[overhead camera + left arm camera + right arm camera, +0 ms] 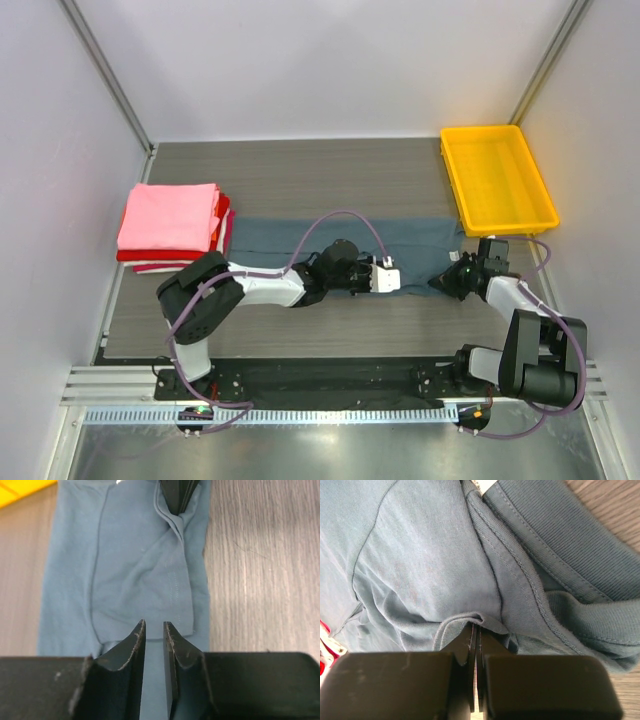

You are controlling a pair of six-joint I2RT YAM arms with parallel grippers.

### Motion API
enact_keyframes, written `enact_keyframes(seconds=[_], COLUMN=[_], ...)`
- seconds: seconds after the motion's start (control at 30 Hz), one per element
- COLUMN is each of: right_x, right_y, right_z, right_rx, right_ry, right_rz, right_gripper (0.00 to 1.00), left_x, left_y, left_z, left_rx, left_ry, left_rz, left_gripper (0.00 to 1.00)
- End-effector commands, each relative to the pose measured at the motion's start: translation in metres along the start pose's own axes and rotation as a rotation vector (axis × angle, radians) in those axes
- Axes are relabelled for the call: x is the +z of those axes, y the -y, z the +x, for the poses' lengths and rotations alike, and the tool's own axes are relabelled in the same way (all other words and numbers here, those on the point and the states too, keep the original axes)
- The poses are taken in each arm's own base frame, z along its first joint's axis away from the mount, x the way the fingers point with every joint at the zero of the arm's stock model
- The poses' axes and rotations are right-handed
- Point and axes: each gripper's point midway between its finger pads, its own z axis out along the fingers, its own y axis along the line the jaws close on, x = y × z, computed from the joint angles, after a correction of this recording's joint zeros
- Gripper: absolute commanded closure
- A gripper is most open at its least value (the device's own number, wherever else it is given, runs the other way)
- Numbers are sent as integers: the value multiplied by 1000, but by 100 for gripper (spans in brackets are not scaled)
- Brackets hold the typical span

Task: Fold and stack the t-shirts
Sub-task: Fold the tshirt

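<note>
- Blue-grey t-shirt (290,238): spread flat at centre of table (300,170); folded t-shirt stack (170,220) at its 9 o'clock.
- Left gripper (154,630): fingers nearly together, shirt cloth in the narrow gap.
- Right gripper (475,629): clamped on a shirt fold.

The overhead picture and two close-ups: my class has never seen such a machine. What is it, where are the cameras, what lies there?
Two robot arms are bolted at the near edge of the table. The overhead picture looks down from behind them; each close-up comes from a wrist camera. A blue-grey t-shirt lies flat, a stack of folded shirts, pink on top, sits left, a yellow tray far right. The jaws of the right arm are shut on a fold of the t-shirt. The jaws of the left arm stand slightly apart over it; whether they pinch cloth is unclear.
</note>
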Motion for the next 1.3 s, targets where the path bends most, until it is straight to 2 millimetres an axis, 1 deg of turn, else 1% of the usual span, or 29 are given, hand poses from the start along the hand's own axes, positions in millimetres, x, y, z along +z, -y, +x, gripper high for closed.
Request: enact_keyframes(seconds=[0.0, 0.13, 0.2, 0.3, 0.47, 0.67, 0.9, 1.1, 1.27], right_x=[2, 2, 3, 3, 4, 5, 6, 8, 9], right_y=[-1, -2, -2, -3, -1, -1, 0, 1, 2], right_z=[-7, -6, -5, -4, -1, 1, 3, 4, 6], right_rx=[-15, -13, -12, -10, -7, -7, -3, -1, 0], right_ry=[15, 7, 2, -2, -11, -20, -27, -35, -39], right_rz=[5, -2, -4, -10, -12, -16, -18, -18, -16], right_gripper=[99, 98, 99, 99, 99, 99, 99, 99, 99], left_x=[5, 10, 12, 15, 18, 18, 19, 19, 16], left_y=[-8, 1, 4, 6, 7, 8, 11, 19, 20], left_z=[-11, -5, -3, 5, 19, 28, 40, 43, 39], left_rx=[129, 183, 203, 264, 317, 351, 376, 394, 395], left_ry=[55, 45, 33, -4, -63, -100, -131, -135, -126], left_rz=[-28, 4, 7, 3, 9, 1, 11, 31, 35], left_gripper=[79, 70, 69, 69, 70, 71, 65, 64, 64])
